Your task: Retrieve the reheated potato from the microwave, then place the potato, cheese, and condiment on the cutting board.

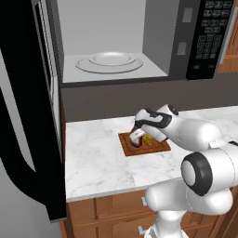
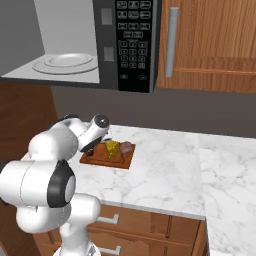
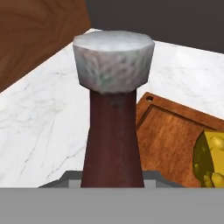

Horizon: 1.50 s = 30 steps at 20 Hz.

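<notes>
From the left, the gripper point(image 1: 136, 138) hangs low over the board point(image 1: 160, 147), clamped on the bottle point(image 1: 135, 139), likely to set it down by the cheese point(image 1: 147, 139). From the right, the potato point(image 2: 126, 147) and cheese point(image 2: 112, 148) lie touching on the board point(image 2: 120, 161), and the microwave point(image 2: 107, 42) stands open. The hand camera shows the bottle point(image 3: 113, 131) upright between the jaws, over the board's point(image 3: 168, 135) edge.

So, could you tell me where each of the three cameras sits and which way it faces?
Left base view: behind-left, facing the open microwave and cutting board; arm at lower right.
Right base view: behind-right, facing that board with cheese and potato; arm at lower left.
Hand view: on the hand, along the gripper at the condiment, board and cheese.
</notes>
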{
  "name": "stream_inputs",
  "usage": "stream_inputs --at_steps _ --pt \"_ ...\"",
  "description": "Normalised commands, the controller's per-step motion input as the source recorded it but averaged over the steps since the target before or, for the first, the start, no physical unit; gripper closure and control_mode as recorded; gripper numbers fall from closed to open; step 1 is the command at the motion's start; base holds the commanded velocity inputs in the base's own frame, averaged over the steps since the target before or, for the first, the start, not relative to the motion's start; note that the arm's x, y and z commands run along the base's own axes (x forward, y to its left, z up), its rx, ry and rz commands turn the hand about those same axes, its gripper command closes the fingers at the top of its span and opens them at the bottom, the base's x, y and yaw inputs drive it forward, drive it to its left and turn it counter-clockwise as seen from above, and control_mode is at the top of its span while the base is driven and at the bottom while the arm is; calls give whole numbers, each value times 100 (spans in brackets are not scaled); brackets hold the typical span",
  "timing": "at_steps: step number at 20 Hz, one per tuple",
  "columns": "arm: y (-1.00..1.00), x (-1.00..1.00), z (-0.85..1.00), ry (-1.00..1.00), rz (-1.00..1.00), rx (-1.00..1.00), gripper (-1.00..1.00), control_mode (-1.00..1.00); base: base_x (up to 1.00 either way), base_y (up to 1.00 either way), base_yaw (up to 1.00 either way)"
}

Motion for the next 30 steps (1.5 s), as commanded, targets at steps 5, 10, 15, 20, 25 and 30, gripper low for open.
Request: stream_inputs --at_steps 5,10,15,20,25,30 --pt "5 4 -8 -6 -1 0 100 -100 0 0 0" --pt "0 7 -14 0 -2 0 100 -100 0 0 0" --pt "-2 0 -17 0 0 0 100 -100 0 0 0" --pt "-5 3 -10 0 0 0 100 -100 0 0 0" --pt "-4 6 -1 -4 0 0 100 -100 0 0 0" --pt "-1 13 -1 -6 0 0 100 -100 0 0 0"
